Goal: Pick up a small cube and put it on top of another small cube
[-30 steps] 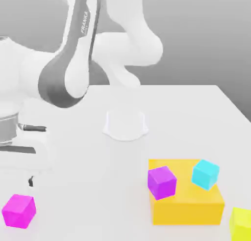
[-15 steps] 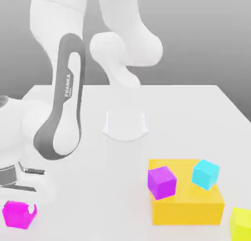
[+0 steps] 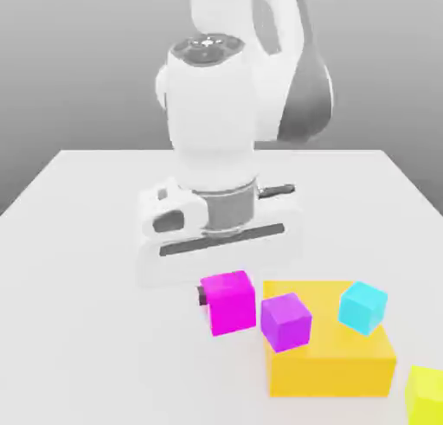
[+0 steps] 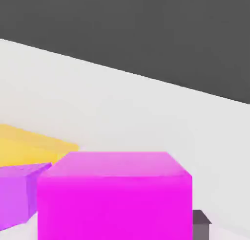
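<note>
Exterior view: magenta-pink cube [image 3: 228, 303] held in the gripper [image 3: 227, 298], directly below the hand, one dark fingertip [image 3: 202, 295] showing against its side on the exterior view's left. Cube sits just beside the violet cube [image 3: 285, 321], on the exterior view's left of it; whether the two touch, cannot tell. Cyan cube [image 3: 362, 308] on the yellow-orange block [image 3: 330, 354]. Hand view: magenta-pink cube close up, dark fingertip beside it.

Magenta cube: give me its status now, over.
Claw shut on magenta cube. Violet cube looks close alongside, at the exterior view's right; possible bump risk. Cube not yet stacked. Over.
</note>
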Controlling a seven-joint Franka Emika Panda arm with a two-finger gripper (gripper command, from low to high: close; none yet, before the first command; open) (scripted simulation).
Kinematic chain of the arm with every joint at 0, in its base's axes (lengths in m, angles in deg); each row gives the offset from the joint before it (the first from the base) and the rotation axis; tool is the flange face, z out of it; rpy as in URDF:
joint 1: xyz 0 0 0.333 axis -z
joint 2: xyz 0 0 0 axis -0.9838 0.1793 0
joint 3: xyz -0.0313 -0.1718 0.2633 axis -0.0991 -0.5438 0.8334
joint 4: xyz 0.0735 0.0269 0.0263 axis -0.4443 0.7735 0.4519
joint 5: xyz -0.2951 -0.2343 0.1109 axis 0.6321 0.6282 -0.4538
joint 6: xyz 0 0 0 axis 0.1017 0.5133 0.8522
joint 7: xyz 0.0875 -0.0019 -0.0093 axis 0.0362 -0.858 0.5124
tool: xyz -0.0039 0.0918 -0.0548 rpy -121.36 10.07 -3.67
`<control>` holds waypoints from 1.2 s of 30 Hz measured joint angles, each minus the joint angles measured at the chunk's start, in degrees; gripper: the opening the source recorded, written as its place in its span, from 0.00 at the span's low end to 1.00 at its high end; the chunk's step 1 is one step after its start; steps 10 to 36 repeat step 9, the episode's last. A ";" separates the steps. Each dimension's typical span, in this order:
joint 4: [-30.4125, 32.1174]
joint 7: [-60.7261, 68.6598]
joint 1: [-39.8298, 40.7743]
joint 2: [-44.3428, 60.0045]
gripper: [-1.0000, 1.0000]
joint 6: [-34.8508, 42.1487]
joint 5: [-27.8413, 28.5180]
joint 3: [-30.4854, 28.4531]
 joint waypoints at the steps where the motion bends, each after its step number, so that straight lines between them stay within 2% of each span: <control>1: 0.90 -1.20 -1.16 -2.18 0.00 1.21 0.77 1.56; 6: 4.04 -2.61 -2.21 3.10 0.00 -7.30 1.75 3.47; 7: 4.35 -2.68 -2.24 4.08 1.00 -8.61 1.82 3.49; 36: 4.35 -2.67 -2.25 4.08 1.00 -8.61 1.82 3.49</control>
